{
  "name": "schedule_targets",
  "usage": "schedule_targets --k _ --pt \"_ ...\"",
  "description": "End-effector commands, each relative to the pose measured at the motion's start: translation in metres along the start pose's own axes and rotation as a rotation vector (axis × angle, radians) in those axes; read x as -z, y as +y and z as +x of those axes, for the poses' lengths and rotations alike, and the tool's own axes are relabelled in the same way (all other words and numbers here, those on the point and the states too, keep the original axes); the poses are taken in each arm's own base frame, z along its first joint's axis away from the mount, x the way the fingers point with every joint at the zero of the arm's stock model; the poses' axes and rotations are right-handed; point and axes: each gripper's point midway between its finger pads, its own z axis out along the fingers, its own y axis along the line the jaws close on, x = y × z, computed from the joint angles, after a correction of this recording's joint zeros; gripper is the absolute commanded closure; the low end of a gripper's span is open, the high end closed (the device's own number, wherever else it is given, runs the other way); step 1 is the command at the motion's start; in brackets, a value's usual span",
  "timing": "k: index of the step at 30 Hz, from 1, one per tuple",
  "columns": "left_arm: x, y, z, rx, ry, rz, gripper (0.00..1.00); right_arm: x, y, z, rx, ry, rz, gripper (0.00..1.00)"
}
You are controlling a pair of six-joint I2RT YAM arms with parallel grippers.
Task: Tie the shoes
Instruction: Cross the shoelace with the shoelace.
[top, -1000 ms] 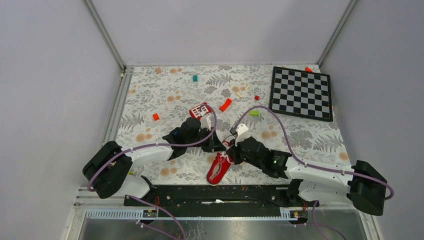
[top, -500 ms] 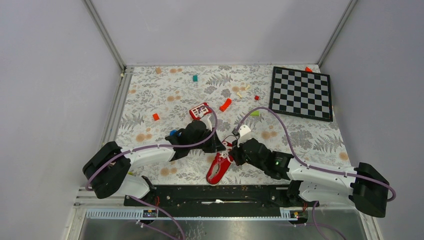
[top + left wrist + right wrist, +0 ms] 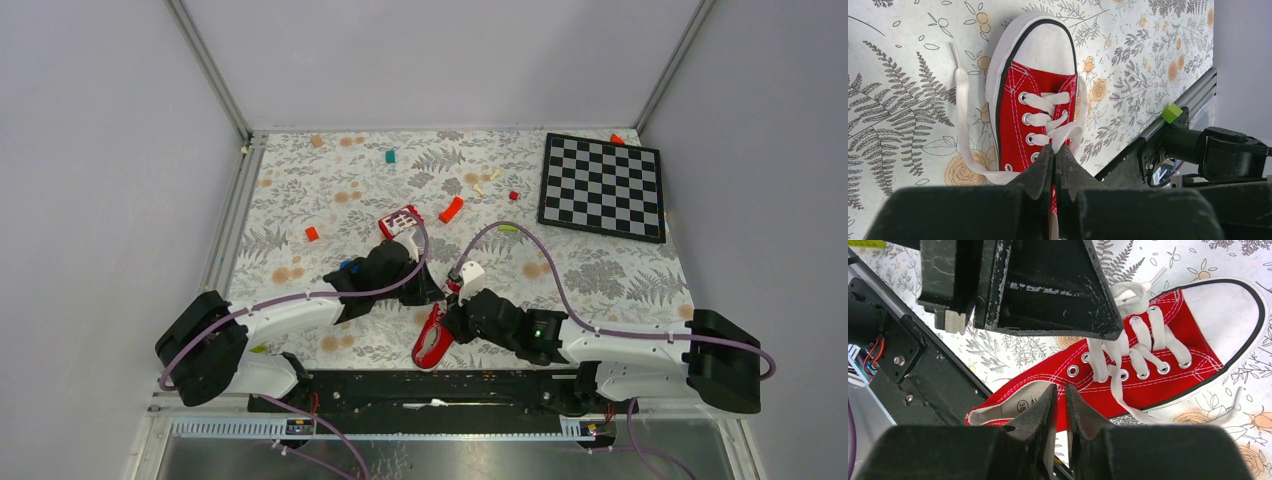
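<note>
Your left gripper (image 3: 1054,149) is clenched on the white lace (image 3: 1064,134) of the small red canvas sneaker (image 3: 1010,115). Your right gripper (image 3: 1061,390), slightly parted, grasps nothing.

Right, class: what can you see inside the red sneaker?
Inside the sneaker a pale insole with a printed round mark shows, nothing resting on it. Its front is covered by the laces and canvas, and the right pincer hides part of the heel end.
</note>
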Motion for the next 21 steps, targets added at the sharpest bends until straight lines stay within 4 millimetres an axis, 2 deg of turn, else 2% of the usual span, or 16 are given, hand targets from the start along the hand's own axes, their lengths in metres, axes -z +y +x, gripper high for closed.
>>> schedule_targets --k 1,8,12,16,21 --pt "0.006 -0.016 -0.019 -0.012 -0.071 0.037 1.00 -0.004 0.017 -0.032 -0.042 -0.098 0.015 0.81" --pt "0.005 -0.018 -0.018 0.002 -0.049 0.033 1.00 -0.011 0.004 -0.038 -0.041 -0.111 0.124 0.81" --pt "0.006 -0.018 -0.020 0.011 -0.046 0.016 1.00 -0.013 -0.007 -0.033 -0.034 -0.090 0.183 0.81" --pt "0.006 -0.013 -0.020 0.023 -0.031 -0.029 1.00 -0.014 -0.007 -0.028 -0.054 -0.082 0.182 0.82" --pt "0.006 -0.014 -0.022 0.030 -0.031 -0.041 1.00 -0.010 0.001 -0.033 -0.054 -0.113 0.148 0.83"
